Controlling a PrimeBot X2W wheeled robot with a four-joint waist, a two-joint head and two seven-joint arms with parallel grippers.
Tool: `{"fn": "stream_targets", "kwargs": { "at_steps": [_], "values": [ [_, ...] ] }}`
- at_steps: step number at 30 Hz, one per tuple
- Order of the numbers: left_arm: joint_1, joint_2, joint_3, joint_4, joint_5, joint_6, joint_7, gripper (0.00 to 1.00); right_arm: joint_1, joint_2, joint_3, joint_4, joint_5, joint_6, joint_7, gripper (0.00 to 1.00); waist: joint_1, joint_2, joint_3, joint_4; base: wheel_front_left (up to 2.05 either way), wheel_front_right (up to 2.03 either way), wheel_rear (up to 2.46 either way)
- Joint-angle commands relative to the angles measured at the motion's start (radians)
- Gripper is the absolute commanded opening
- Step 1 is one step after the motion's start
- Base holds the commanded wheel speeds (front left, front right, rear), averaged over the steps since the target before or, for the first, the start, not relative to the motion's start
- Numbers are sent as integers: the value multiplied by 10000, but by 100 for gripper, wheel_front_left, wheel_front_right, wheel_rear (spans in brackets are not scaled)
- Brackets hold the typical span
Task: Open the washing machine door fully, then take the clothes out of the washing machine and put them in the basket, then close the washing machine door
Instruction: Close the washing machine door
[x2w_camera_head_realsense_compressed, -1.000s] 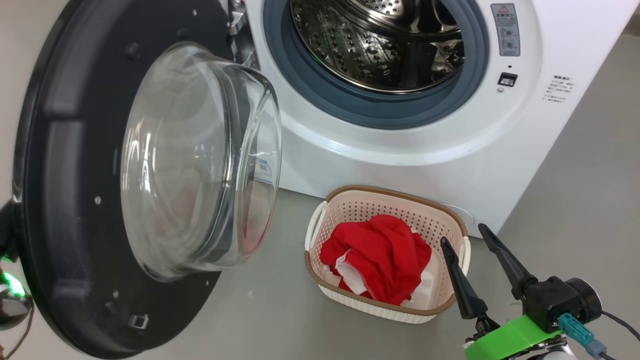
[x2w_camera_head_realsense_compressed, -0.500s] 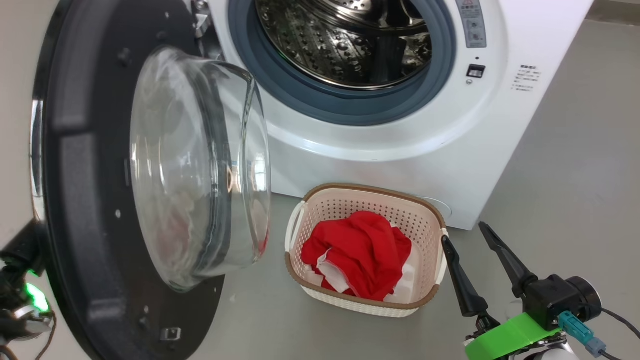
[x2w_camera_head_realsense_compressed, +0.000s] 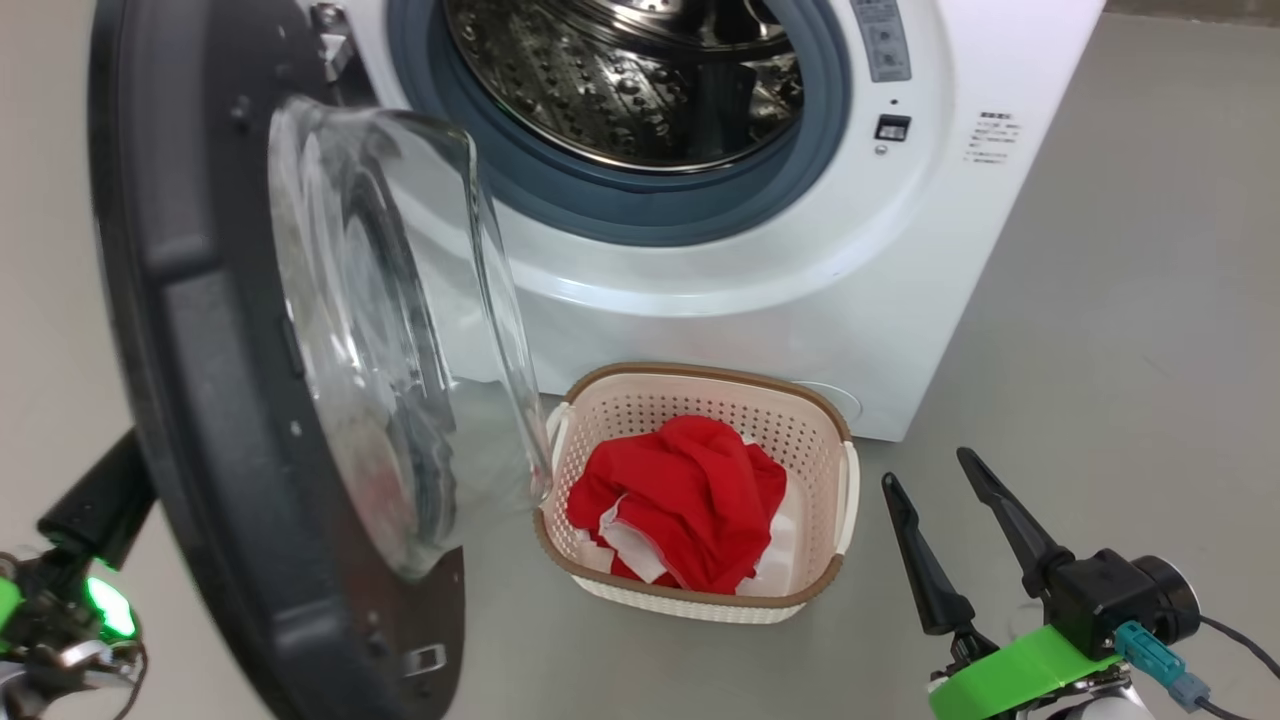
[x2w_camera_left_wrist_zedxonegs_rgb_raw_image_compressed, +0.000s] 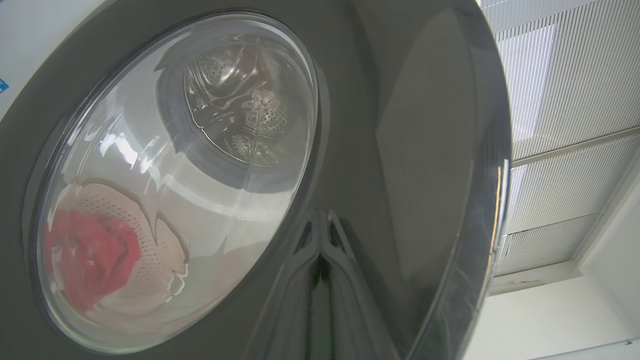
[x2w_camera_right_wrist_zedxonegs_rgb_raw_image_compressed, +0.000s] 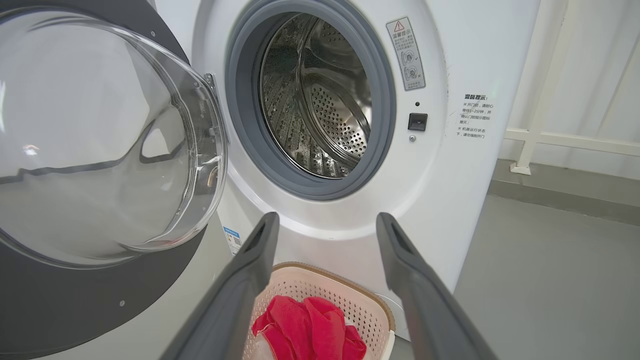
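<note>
Half-open washing machine door (x2w_camera_head_realsense_compressed: 200, 400) stands between the left gripper (x2w_camera_left_wrist_zedxonegs_rgb_raw_image_compressed: 320, 265) — jaws clenched, tips against its glossy outer face — and the washing machine (x2w_camera_head_realsense_compressed: 700, 300). Clothes (x2w_camera_head_realsense_compressed: 680, 500) lie in the basket (x2w_camera_head_realsense_compressed: 700, 375) before the machine; the right gripper (x2w_camera_head_realsense_compressed: 925, 468) hangs beside it, jaws released.

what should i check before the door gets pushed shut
1. Drum free of clothes: ok.
2. Clothes lying in the basket: ok.
3. Grey seal free of fabric: ok.
4. Right gripper open, away from the washing machine door: ok.
5. Left gripper shut, tips on the door's outer face: ok.
6. Glass bowl clears the basket rim: cannot tell.
</note>
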Motion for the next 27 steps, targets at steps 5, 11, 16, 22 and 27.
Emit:
{"fn": "stream_targets", "kwargs": {
  "at_steps": [5,11,16,22,27],
  "values": [
    [141,144,-331,-782,-363,60,-50,0,-542,-43,267,-164,91,48,-141,100,0,0,162,-407,0,0,0],
    [192,136,-650,-957,-605,126,-306,0,-641,-43,268,-196,124,48,-146,100,0,0,295,-802,0,0,0],
    [183,134,-1000,-1005,-869,188,-593,0,-657,-43,295,-260,190,48,-147,100,0,0,446,-1143,0,0,0],
    [140,133,-1426,-1077,-1198,184,-917,0,-769,-43,267,-316,238,48,-148,100,0,0,678,-1592,0,0,0],
    [99,132,-1626,-1140,-1449,130,-1191,0,-834,-43,260,-334,289,48,-148,100,0,0,815,-1903,0,0,0]
  ]
}}
